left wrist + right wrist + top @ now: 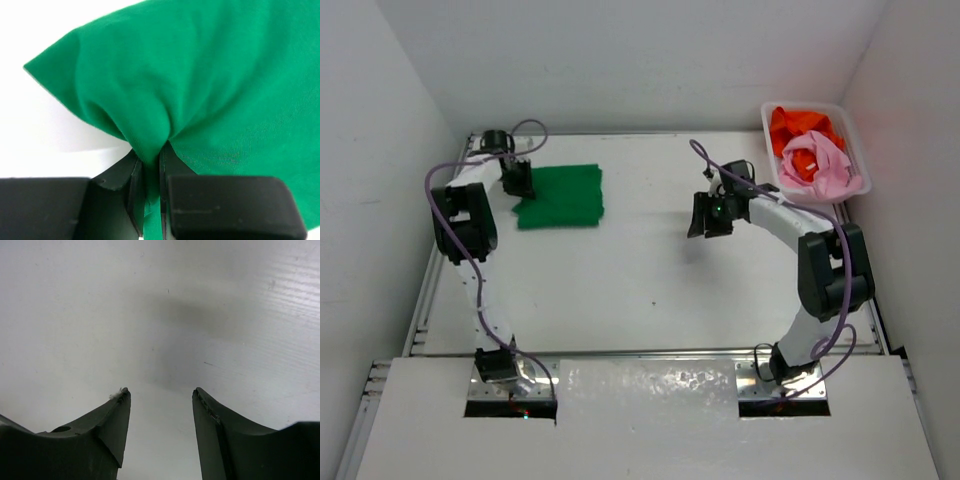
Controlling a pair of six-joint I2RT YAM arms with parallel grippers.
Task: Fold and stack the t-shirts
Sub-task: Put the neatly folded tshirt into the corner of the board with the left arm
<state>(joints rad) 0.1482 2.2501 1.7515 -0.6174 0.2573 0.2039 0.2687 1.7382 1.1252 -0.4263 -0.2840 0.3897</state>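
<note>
Placing stage: green shirt in hand, two shirts not begun

Left gripper (148, 167) was clenched on a pinch of the green shirt (210, 90). The cloth bunched up between the jaws, and a thin strip trailed down through them. From above, the rest of that shirt lay flat on the table (650, 290). It spread away from the jaws toward the table's middle as a compact, roughly square block, with one ragged corner close beside the jaws. Judged folded, not yet stacked: the block was compact, and the pinch suggested a drag to the table's back left corner was in hand.

Right gripper (160, 395) hung released over bare table, nothing between its jaws, well apart from the green shirt.

Pink shirt (817, 165) and orange shirt (800, 125) lay crumpled together in the basket (770, 115). The basket sat beyond the right jaws and off to their outer side, with the pink nearer to them and the orange farther. Neither was spread or folded.

Tally, as judged: none of the three stacked, one folded, two left to fetch, spread, fold and pile. No stack showed on the table.
</note>
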